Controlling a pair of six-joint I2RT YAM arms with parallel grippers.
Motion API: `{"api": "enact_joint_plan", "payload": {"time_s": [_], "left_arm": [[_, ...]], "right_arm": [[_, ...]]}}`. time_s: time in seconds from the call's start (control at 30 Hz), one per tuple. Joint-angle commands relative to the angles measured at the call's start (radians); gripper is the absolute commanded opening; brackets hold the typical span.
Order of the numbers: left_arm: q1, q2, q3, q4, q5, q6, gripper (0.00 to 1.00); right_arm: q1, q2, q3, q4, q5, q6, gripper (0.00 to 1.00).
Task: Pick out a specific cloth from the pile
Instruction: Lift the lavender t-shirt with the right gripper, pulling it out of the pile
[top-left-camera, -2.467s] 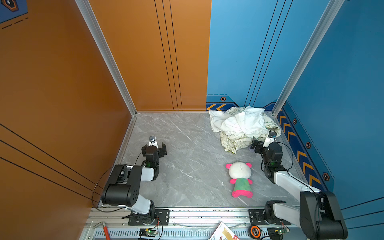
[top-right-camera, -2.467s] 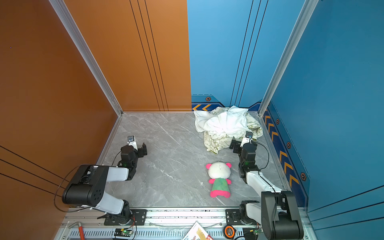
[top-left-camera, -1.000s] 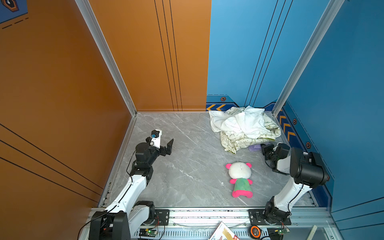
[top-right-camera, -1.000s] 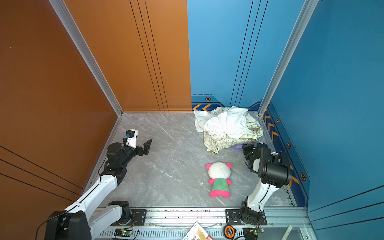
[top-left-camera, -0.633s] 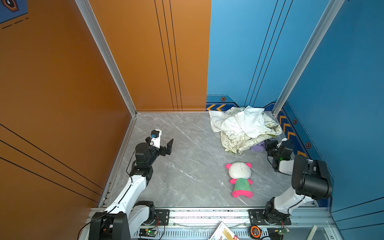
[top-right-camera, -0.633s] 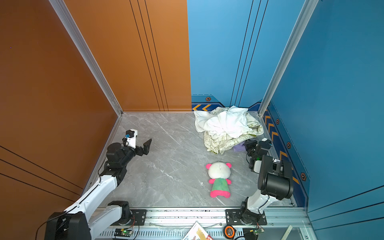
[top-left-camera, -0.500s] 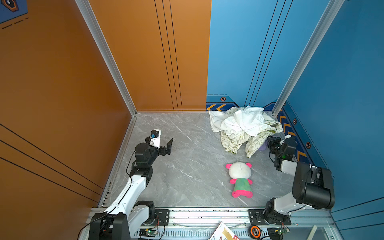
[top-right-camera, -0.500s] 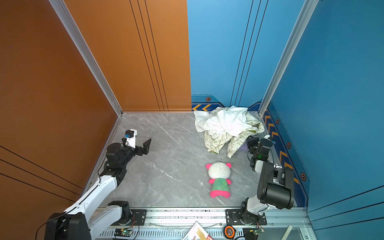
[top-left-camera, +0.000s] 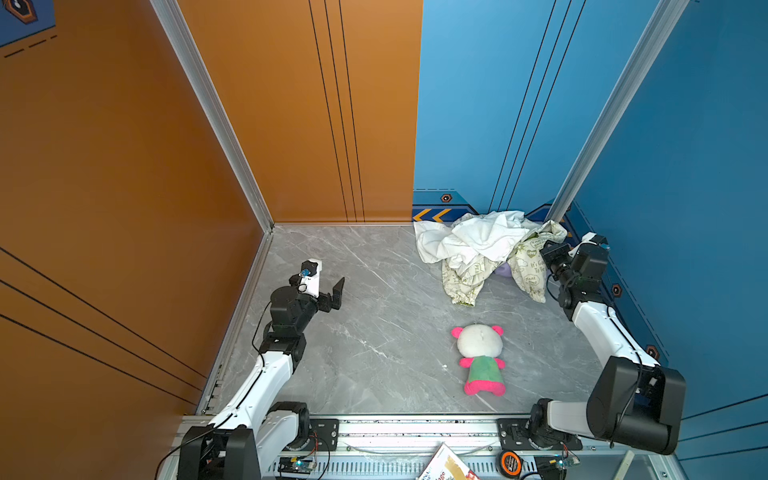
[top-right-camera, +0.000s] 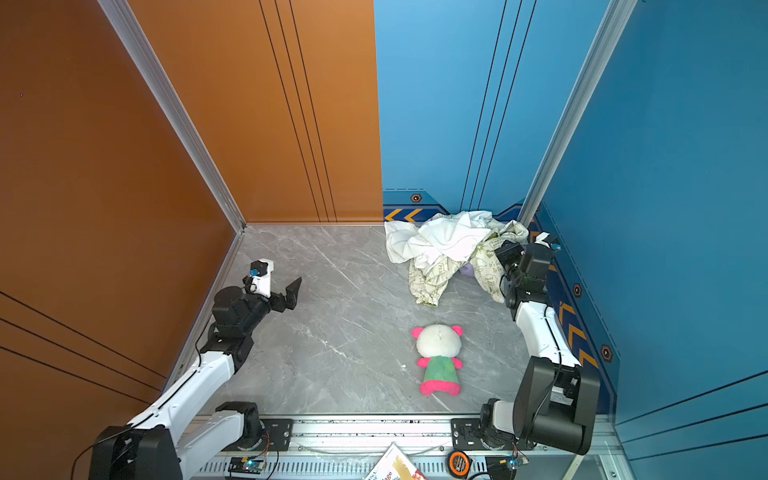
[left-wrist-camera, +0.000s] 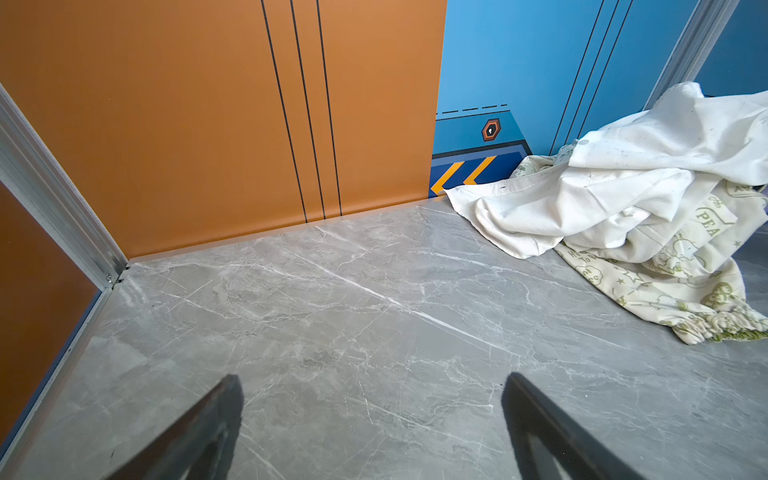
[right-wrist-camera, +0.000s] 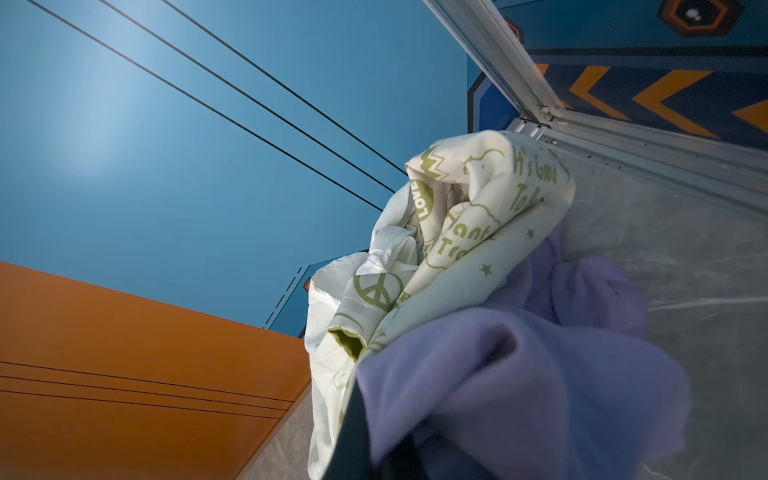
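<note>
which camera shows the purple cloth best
Right wrist view: the purple cloth fills the near frame, bunched beside the cream printed cloth. Both top views show only a small patch under that cloth. Left wrist view shows none.

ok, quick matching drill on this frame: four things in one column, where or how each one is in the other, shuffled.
Things:
1. lilac cloth
2. white cloth
3. plush bear
4. left gripper

Place or state:
A. lying alone on the floor, apart from the pile
B. open, holding nothing
C. on top of the pile
D. mostly hidden under the cream printed cloth

Pairs: 1-D, 2-C, 3-A, 4-B
</note>
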Motion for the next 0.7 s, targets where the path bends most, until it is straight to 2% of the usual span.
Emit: {"api": "enact_joint_plan", "payload": {"time_s": [0.0,0.13,0.27,0.53,0.67], "left_arm": [[0.003,-0.019,-0.014,0.015,-0.012,0.015,0.98],[0.002,-0.024,-0.017,0.015,-0.013,0.015,0.98],[-0.002,-0.027,-0.019,0.015,-0.019,0.016,0.98],[-0.008,-0.032,-0.022,0.014,-0.025,0.02,0.98],[-0.01,-0.032,-0.026,0.015,-0.031,0.021,0.98]], "right_arm": [[0.085,-0.041,0.112,-0.221,0.152,-0.29,0.0],[0.198,0.031,0.211,-0.456,0.269,-0.581,0.0],[0.256,0.083,0.259,-0.6,0.436,-0.727,0.0],[0.356,0.129,0.31,-0.635,0.817,-1.003,0.0],[0.378,0.139,0.347,-0.646,0.897,-1.049,0.0]]}}
